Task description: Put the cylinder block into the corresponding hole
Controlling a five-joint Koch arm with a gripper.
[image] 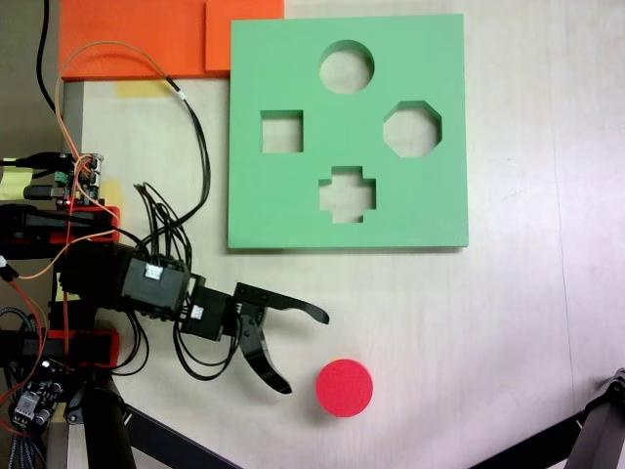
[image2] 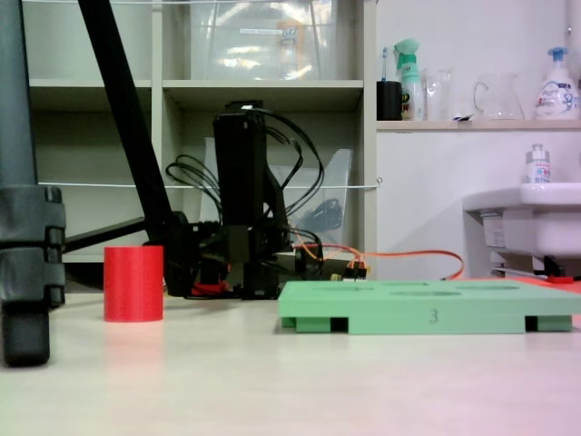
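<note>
The red cylinder block stands upright on the pale table, below the green foam board in a fixed view. It also shows as a short red cylinder block at the left, seen from table level. The round hole lies near the board's far edge, with nothing in it. My black gripper is open, its two curved fingers spread wide just left of the cylinder and not touching it. From table level the arm stands behind the cylinder and the green board; the fingers are hard to make out there.
The board also has a square cutout, an octagonal cutout and a cross cutout. Orange foam pieces lie at the top left. Cables and the arm base crowd the left edge. Black tripod legs reach into the lower corners.
</note>
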